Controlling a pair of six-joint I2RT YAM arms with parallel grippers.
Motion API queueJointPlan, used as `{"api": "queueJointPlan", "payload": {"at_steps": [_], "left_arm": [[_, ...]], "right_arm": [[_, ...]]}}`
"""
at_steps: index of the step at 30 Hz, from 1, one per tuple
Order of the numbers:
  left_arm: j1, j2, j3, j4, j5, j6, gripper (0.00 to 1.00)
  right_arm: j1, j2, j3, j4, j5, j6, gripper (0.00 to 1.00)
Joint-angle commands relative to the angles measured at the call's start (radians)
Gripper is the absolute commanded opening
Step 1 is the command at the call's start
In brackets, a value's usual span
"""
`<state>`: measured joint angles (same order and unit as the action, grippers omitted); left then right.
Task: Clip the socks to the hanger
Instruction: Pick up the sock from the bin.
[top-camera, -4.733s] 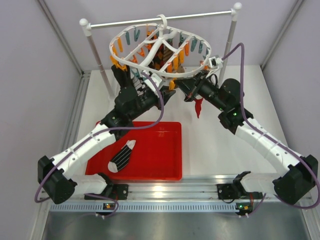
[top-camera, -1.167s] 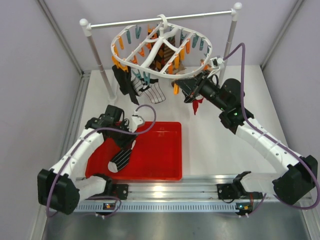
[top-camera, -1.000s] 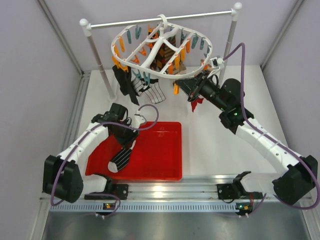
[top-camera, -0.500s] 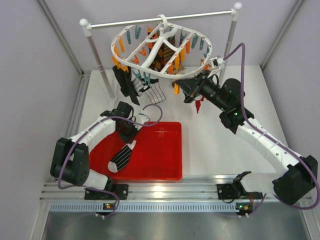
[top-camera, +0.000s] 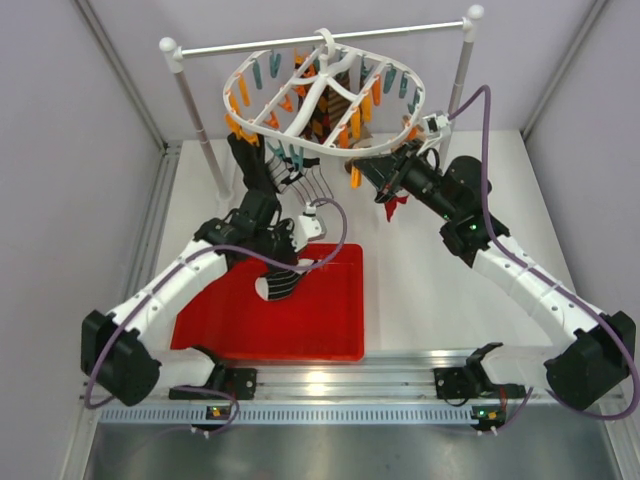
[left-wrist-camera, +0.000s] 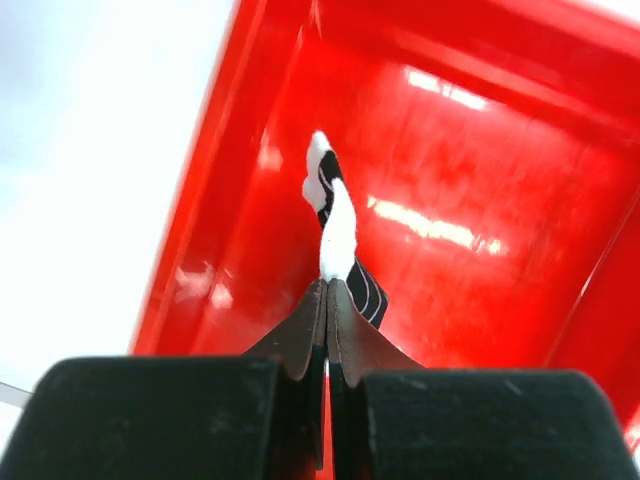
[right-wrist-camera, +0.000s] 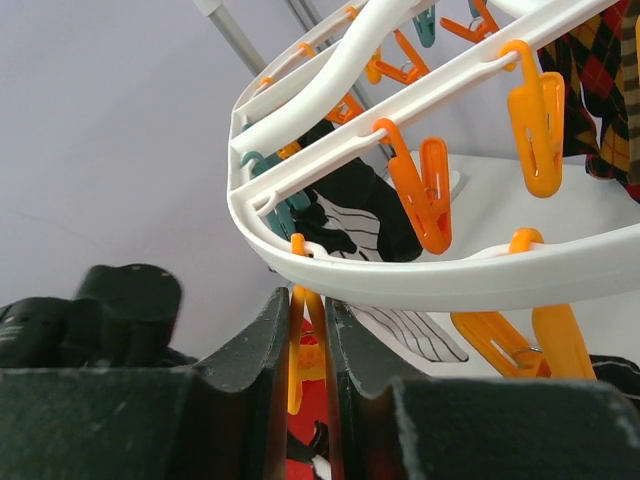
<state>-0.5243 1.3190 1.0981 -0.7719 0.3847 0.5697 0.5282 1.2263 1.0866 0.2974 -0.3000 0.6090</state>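
Note:
The white hanger (top-camera: 392, 142) hangs by its hook from a rod and carries orange and teal clips. My left gripper (top-camera: 272, 256) is shut on the white end of a black sock with thin white stripes (top-camera: 281, 285) and holds it above the red tray (top-camera: 335, 325). In the left wrist view the sock (left-wrist-camera: 338, 228) dangles from my shut gripper (left-wrist-camera: 328, 292). My right gripper (top-camera: 372, 172) is shut on an orange clip (right-wrist-camera: 299, 365) under the hanger's near rim (right-wrist-camera: 450, 275). A black sock (top-camera: 250, 165), a white striped sock (top-camera: 308, 183) and a dark red sock (top-camera: 397, 208) hang from the hanger.
The white rod (top-camera: 300, 42) rests on two posts (top-camera: 198, 120) at the back. A plaid sock (top-camera: 330, 115) hangs in the hanger's middle. Grey walls close in both sides. A metal rail (top-camera: 330, 385) runs along the near edge.
My left gripper went down into the tray, shut on the black striped sock and lifted it up and to the right. My right gripper stayed on the orange clip.

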Motion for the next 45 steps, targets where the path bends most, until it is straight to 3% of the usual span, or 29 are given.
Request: {"api": "queueJointPlan", "payload": {"at_steps": [1, 2, 4, 7, 11, 13, 19, 23, 28, 34, 43, 44, 45], "left_arm": [[-0.032, -0.16, -0.046, 0.152, 0.039, 0.044, 0.0], [-0.034, -0.228, -0.073, 0.257, 0.058, 0.044, 0.0], [-0.049, -0.273, -0.121, 0.313, 0.077, 0.051, 0.0], [-0.085, -0.258, -0.081, 0.292, 0.049, 0.046, 0.0], [-0.083, -0.195, 0.009, 0.168, 0.075, 0.038, 0.0], [-0.085, -0.205, 0.02, 0.084, 0.153, 0.09, 0.0], [-0.085, -0.211, 0.117, -0.274, 0.241, 0.196, 0.0], [-0.086, -0.149, 0.106, -0.308, 0.226, 0.226, 0.0], [-0.086, -0.02, 0.053, -0.233, 0.237, 0.248, 0.0], [-0.075, 0.156, -0.052, 0.058, 0.122, 0.24, 0.01], [0.013, 0.214, -0.061, 0.221, -0.024, 0.23, 0.01], [0.015, 0.21, -0.079, 0.241, -0.042, 0.22, 0.06], [0.015, 0.204, -0.089, 0.252, -0.056, 0.22, 0.24]], "right_arm": [[-0.01, -0.022, 0.006, 0.003, -0.019, -0.02, 0.0], [-0.008, -0.021, 0.006, 0.003, -0.019, -0.018, 0.0], [-0.01, -0.022, 0.006, 0.003, -0.019, -0.022, 0.0], [-0.01, -0.019, 0.006, 0.005, -0.022, -0.022, 0.0], [-0.01, -0.013, 0.007, 0.006, -0.022, -0.02, 0.0], [-0.01, -0.013, 0.01, 0.003, -0.022, -0.02, 0.0], [-0.01, -0.017, 0.004, -0.003, -0.025, -0.017, 0.0], [-0.01, -0.011, 0.001, 0.002, -0.028, -0.014, 0.0], [-0.014, -0.004, -0.008, 0.008, -0.028, -0.012, 0.0], [-0.022, 0.009, -0.008, 0.012, -0.03, -0.009, 0.0], [-0.022, 0.006, -0.001, 0.012, -0.034, -0.002, 0.0], [-0.022, 0.006, -0.004, 0.014, -0.034, 0.0, 0.0], [-0.02, 0.002, -0.007, 0.016, -0.034, 0.003, 0.0]]}}
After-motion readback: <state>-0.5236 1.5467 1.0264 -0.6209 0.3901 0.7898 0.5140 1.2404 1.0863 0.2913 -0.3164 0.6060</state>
